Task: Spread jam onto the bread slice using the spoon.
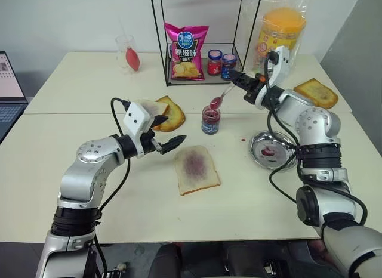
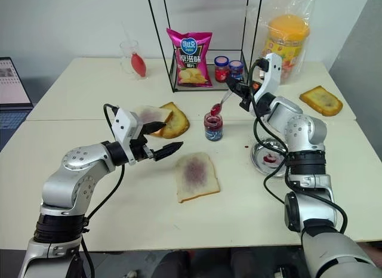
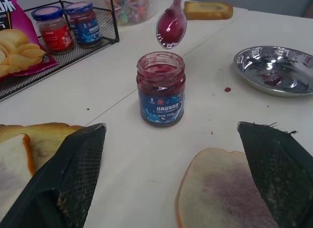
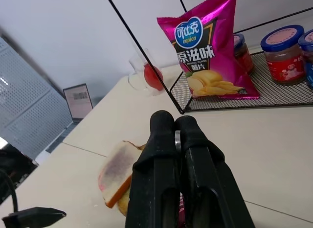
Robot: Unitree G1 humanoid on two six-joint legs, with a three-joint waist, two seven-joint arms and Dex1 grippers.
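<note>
Overhead, the spoon hung just above the open jar, its red-smeared bowl lowest and pointing down toward the jar mouth. Its long axis ran on a slant, the handle rising up and away to the robot's right into the right gripper, whose two black fingers were pressed together, pinching the handle's end. In the left wrist view the bowl showed glossy with jam, apart from the jar's rim.

The jar stood upright on the table, dark jam showing through its glass above the blue label. The bread slice lay flat in front of the jar, nearer the robot, with a purple smear at its centre; its longer side ran roughly away from the robot, tilted a little.

The left gripper hovered just left of the slice, its fingers spread wide and holding nothing, pointing toward the jar. A steel dish with red smears sat to the right of the slice, under the right arm
</note>
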